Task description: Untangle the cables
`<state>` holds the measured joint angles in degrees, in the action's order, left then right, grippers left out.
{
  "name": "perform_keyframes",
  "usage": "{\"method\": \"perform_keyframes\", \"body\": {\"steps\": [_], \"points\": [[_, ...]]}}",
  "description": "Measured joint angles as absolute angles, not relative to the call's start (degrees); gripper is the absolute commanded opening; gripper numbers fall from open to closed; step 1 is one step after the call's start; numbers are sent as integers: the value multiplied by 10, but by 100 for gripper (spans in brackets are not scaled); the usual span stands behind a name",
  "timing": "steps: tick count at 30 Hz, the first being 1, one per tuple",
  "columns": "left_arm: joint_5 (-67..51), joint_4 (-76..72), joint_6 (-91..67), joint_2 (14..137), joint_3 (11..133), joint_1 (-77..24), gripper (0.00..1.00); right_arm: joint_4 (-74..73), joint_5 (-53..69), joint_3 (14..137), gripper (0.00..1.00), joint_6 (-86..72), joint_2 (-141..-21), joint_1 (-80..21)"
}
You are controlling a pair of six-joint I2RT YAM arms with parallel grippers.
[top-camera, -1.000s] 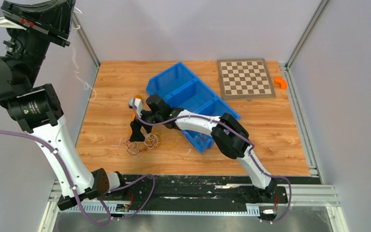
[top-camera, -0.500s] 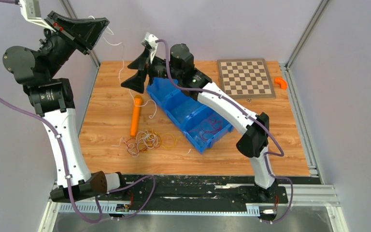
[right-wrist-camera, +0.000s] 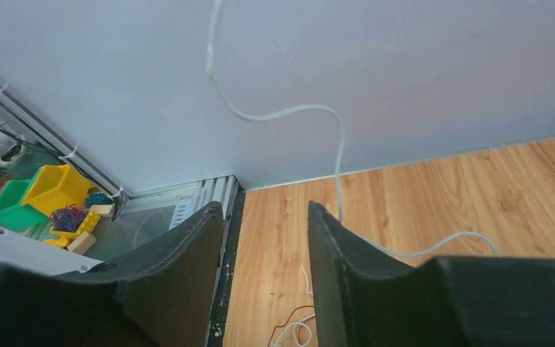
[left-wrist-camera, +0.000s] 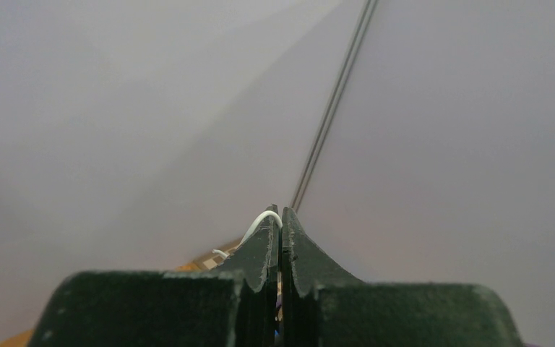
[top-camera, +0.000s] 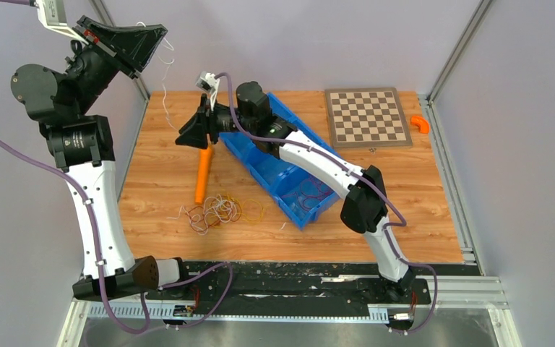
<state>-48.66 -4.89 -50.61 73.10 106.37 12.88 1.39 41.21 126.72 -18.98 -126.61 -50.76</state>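
We see our left gripper (left-wrist-camera: 280,217) raised over the far-left corner of the wooden bench (top-camera: 419,210), pinched tight on a white cable (right-wrist-camera: 336,144) that dangles before the grey wall (top-camera: 318,43). Our right gripper (right-wrist-camera: 264,210) hovers nearby, jaws parted, holding nothing. The other cables (top-camera: 220,211) lie tangled by the near edge, beside a blue bin (top-camera: 273,176); a chessboard (top-camera: 368,117) fills the far-right corner
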Motion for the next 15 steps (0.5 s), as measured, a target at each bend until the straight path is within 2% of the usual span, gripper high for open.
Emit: {"method": "perform_keyframes", "body": {"steps": [3, 5, 8, 15], "points": [[-481, -49, -507, 736, 1066, 129, 0, 26, 412, 1268, 72, -197, -1266, -513], [-479, -49, -507, 740, 1066, 129, 0, 33, 408, 1268, 80, -199, -1266, -515], [-479, -49, -508, 744, 1066, 129, 0, 38, 394, 1268, 79, -196, -1266, -516], [-490, -66, -521, 747, 1066, 129, 0, 37, 351, 1268, 70, -185, -1269, -517]]}}
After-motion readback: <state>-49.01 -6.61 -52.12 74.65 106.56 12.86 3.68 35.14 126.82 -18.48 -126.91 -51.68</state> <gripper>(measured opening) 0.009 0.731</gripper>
